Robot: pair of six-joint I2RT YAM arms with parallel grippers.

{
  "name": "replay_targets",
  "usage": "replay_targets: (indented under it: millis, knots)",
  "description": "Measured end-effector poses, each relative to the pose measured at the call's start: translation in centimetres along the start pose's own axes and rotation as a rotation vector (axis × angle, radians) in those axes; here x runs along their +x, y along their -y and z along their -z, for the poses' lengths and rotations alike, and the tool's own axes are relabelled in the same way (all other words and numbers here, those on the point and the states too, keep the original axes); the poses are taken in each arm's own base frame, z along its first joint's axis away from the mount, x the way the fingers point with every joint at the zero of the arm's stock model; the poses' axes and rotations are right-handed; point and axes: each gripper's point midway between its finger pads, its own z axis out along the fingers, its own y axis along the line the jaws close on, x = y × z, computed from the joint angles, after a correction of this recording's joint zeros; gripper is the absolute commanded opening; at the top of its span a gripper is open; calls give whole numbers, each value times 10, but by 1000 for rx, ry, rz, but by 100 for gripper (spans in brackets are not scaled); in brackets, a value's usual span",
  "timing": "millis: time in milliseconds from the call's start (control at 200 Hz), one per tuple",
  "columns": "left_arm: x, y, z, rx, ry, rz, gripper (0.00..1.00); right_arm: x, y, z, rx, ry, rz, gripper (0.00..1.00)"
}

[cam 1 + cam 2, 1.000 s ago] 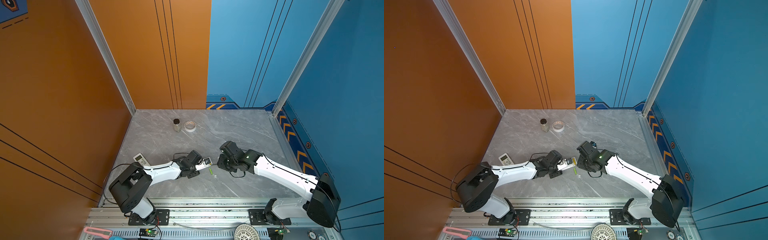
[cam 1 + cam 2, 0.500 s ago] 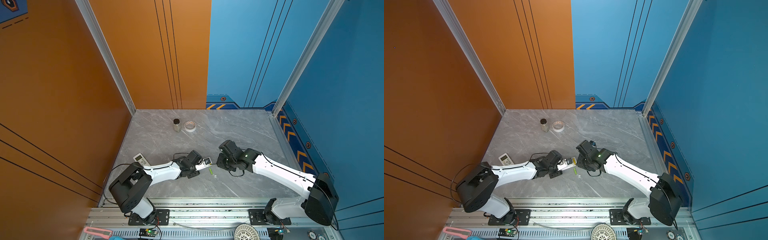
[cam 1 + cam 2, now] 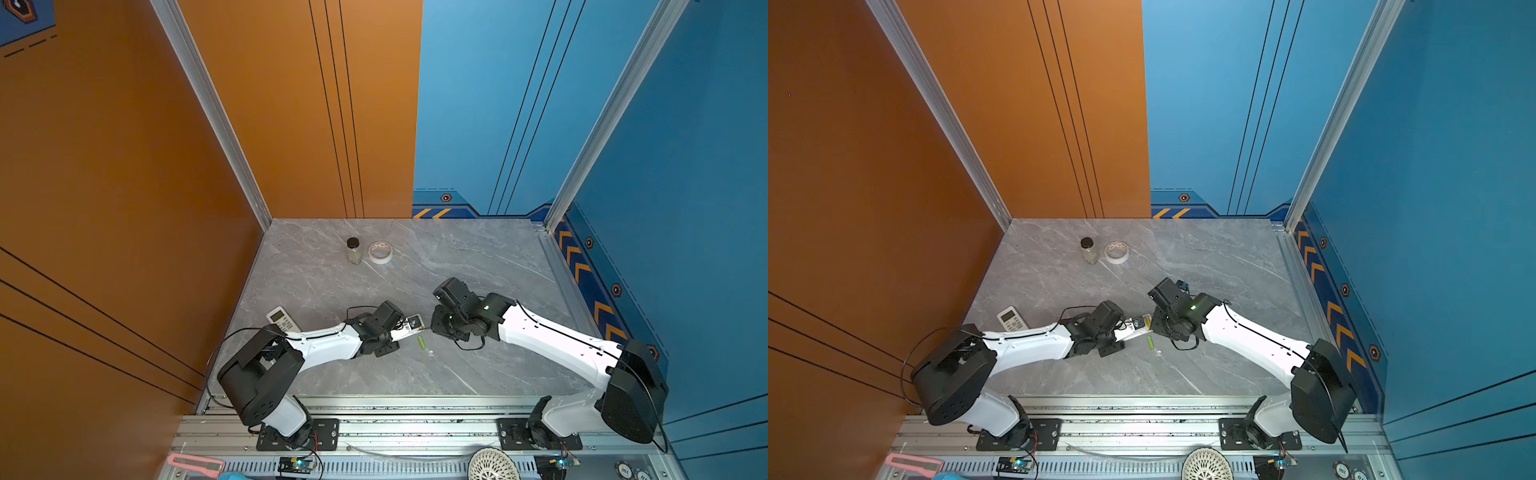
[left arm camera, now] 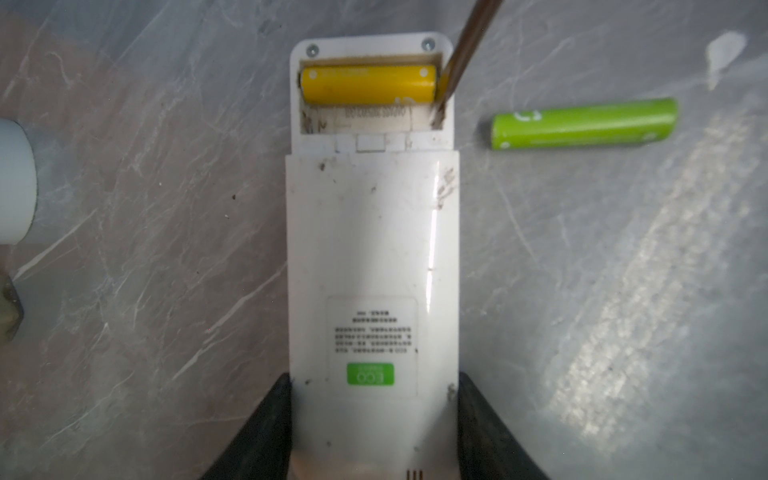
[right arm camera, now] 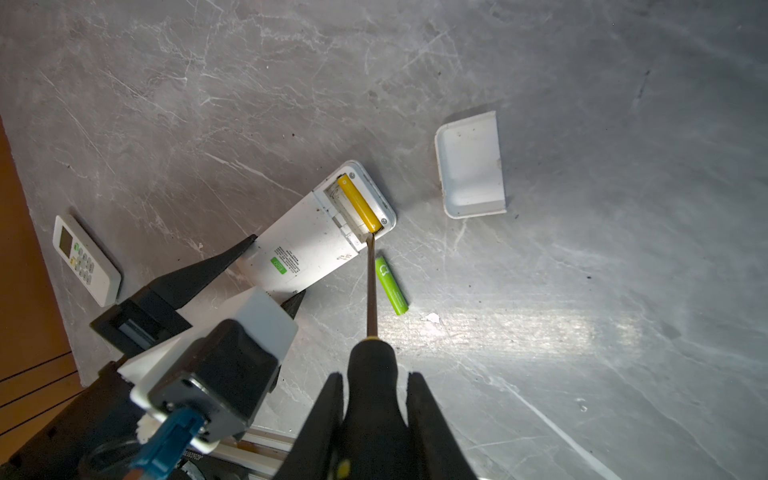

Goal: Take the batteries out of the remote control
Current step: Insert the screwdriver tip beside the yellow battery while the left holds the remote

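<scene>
Hardly anything has shifted. Near the front edge of the grey marble table (image 5: 582, 124), the left gripper (image 4: 374, 382) clamps the white plastic remote control (image 4: 372, 232). The right gripper (image 5: 374, 376), closed on the black-and-yellow-handled screwdriver (image 5: 372, 291), has its tip at the seated yellow cylindrical battery (image 4: 368, 85). The bright green cylindrical battery (image 4: 584, 123) lies out beside the remote. Next, probably, a careful upward pry.

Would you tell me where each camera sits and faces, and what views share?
Top views: high over the front rail, down onto the table; both arms.
Left wrist: on left gripper, along the white remote; its fingers.
Right wrist: on right gripper, down the screwdriver; its fingers, left arm.
Shared: wrist views both show the green battery.
</scene>
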Motion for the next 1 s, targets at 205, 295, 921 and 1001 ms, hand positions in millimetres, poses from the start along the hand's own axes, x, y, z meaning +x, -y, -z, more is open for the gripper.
replay_targets:
  millis: [205, 295, 921, 1001]
  knots:
    - [0, 0, 0, -1, 1, 0, 11, -2, 0, 4, 23, -3, 3, 0]
    - [0, 0, 0, -1, 1, 0, 11, -3, 3, 6, 43, 2, 11, 0]
    - [0, 0, 0, -1, 1, 0, 11, -5, 5, 4, 71, -5, 22, 0]
    - [0, 0, 0, -1, 1, 0, 11, -7, 3, 5, 65, -1, 21, 0]
